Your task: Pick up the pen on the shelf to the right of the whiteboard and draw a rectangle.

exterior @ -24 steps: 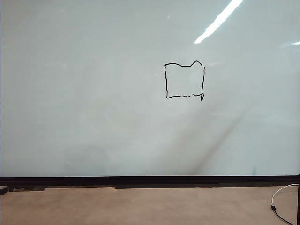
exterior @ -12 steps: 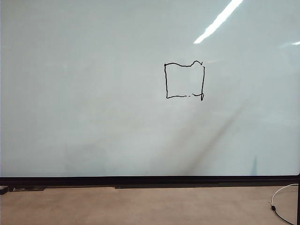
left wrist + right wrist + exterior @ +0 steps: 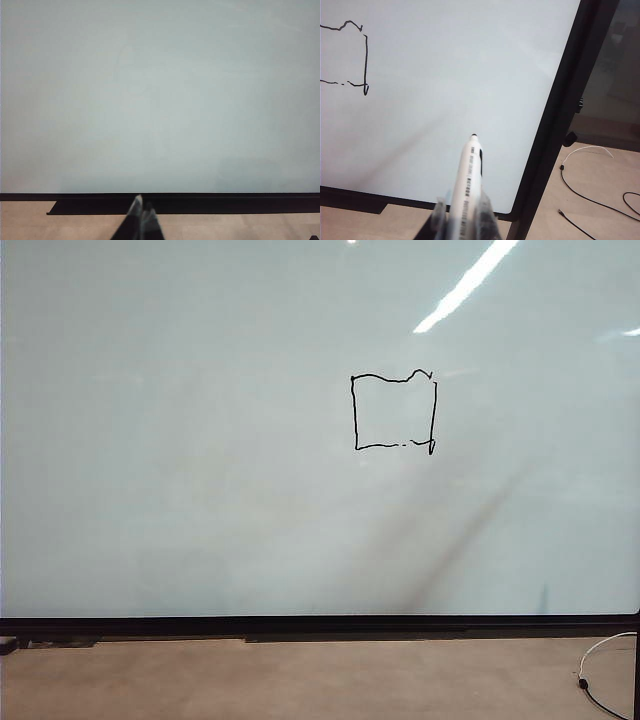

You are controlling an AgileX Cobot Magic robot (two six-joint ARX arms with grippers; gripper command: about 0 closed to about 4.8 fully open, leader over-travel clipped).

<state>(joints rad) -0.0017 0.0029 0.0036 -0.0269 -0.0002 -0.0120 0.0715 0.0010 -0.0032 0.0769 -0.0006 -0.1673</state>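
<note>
The whiteboard (image 3: 200, 490) fills the exterior view, with a wobbly black rectangle (image 3: 394, 411) drawn right of its middle. Neither arm shows there. In the right wrist view my right gripper (image 3: 462, 210) is shut on the pen (image 3: 467, 175), a white barrel with dark printing; its black tip points at the whiteboard (image 3: 470, 60) and stands clear of the surface, below and to the side of the rectangle's corner (image 3: 365, 60). In the left wrist view my left gripper (image 3: 142, 212) is shut with nothing in it, low before the whiteboard's black bottom frame (image 3: 200, 197).
A tan floor (image 3: 300, 680) runs under the board. A white cable (image 3: 600, 660) and black cables (image 3: 590, 200) lie on it beside the board's black right frame (image 3: 560, 115). A dark glass surface (image 3: 615, 75) stands beyond that frame.
</note>
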